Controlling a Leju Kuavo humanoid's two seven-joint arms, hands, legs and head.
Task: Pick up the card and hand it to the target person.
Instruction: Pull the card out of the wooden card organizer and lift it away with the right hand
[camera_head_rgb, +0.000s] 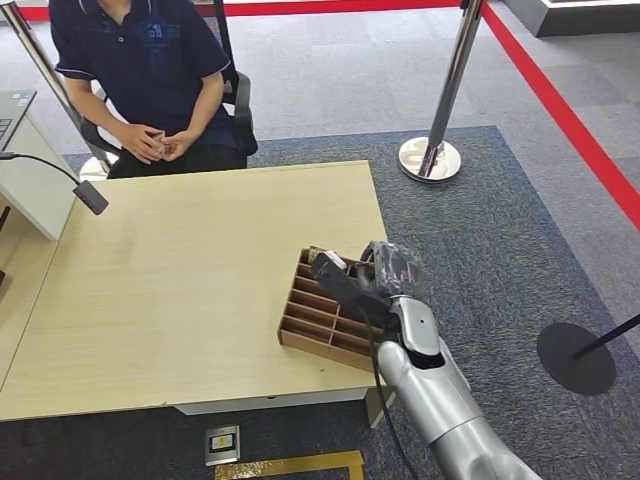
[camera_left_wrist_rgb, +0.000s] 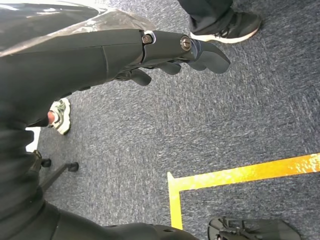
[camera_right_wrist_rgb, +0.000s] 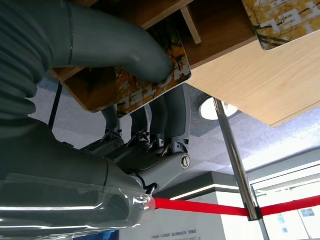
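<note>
Light wood table (camera_head_rgb: 189, 280) on a grey-blue carpet (camera_head_rgb: 490, 230). Near the table's right front corner sits a brown wooden divided tray (camera_head_rgb: 321, 318) — slotted compartments, resting flat on the top. At the far left a white stand (camera_head_rgb: 30, 190) rests on the table edge, a laptop (camera_head_rgb: 13, 112) on it. On the carpet — a chrome post base (camera_head_rgb: 429, 158), a dark round base (camera_head_rgb: 576, 357), yellow floor tape (camera_head_rgb: 294, 466), and a small floor socket (camera_head_rgb: 223, 444) just under the table's front edge.
</note>
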